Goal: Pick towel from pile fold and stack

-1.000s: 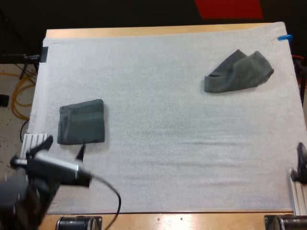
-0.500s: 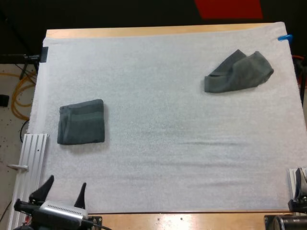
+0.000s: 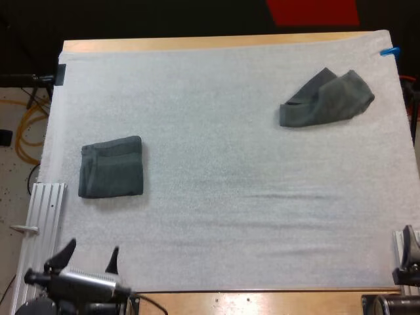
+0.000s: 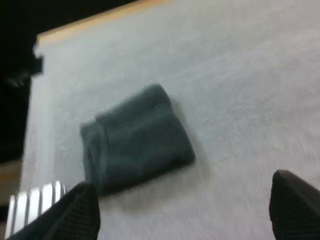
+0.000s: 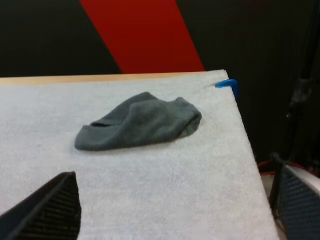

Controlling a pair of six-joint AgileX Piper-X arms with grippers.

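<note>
A folded dark grey-green towel (image 3: 111, 167) lies flat at the mat's left side. A crumpled towel (image 3: 326, 98) of the same colour sits at the far right. My left gripper (image 3: 89, 254) hovers at the mat's near left corner, well short of the folded towel (image 4: 136, 136), its fingers open with nothing between them. My right gripper (image 3: 412, 248) hovers at the mat's near right edge. Its fingers stand wide apart and empty, and the crumpled towel (image 5: 139, 121) lies far ahead of them.
A ribbed metal rail (image 3: 41, 216) runs along the mat's left edge by my left arm. Another rail (image 3: 401, 241) stands at the near right edge. The white mat (image 3: 223, 164) is bare between the two towels.
My left gripper has drawn back from just below the folded towel to the mat's near left corner. The right gripper has slipped lower along the right edge. Neither towel moved.
</note>
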